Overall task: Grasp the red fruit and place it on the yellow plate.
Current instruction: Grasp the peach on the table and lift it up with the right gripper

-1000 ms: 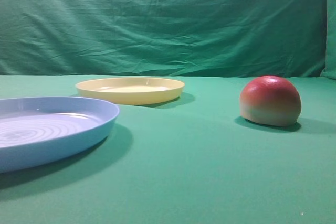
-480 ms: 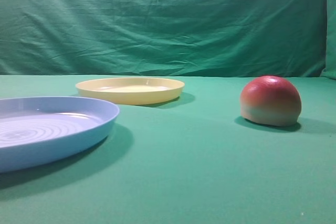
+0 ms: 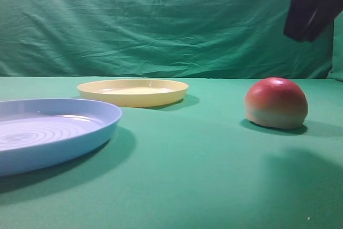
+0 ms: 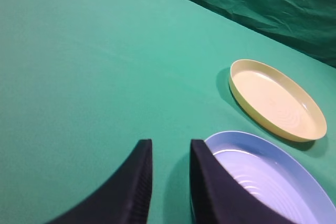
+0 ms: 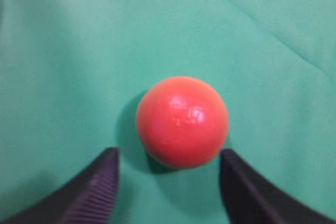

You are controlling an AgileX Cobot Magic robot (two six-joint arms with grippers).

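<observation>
The red fruit sits flat on the green worktop, at about 3 o'clock from the yellow plate and well apart from it. The right claw hangs above the fruit, jaws wide apart, touching nothing. The left claw shows a narrow gap beside the blue plate.

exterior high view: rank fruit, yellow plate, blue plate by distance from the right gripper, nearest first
1. Red fruit, right side, just below the right gripper.
2. Yellow plate, centre-left, further back.
3. Blue plate, far left, front edge.
</observation>
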